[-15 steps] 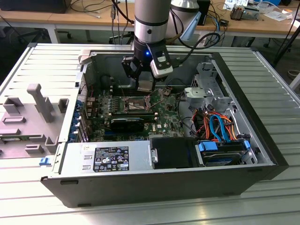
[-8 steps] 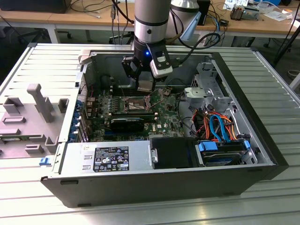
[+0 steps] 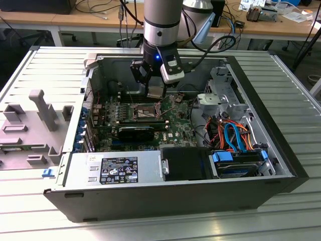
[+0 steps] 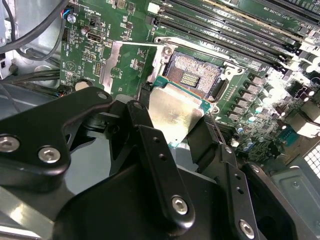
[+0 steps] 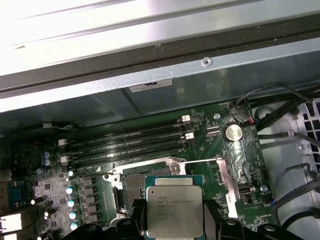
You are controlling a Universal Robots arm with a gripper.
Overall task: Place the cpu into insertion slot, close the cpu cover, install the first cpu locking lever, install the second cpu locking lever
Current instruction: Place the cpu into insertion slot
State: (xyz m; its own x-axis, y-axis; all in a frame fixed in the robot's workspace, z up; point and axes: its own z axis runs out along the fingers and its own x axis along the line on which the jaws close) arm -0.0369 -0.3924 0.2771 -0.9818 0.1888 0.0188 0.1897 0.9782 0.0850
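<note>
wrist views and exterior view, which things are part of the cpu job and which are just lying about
Job:
cpu, held in the tool
socket, empty
cpu cover, open

Just there:
memory slots
coin battery
power supply
drive cables

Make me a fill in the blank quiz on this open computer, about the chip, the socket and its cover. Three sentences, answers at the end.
1. The gripper is shut on the ____.
2. The socket is ____, its contact field bare.
3. The cpu cover is swung ____, off the socket.

Missing words: cpu; empty; open.
</note>
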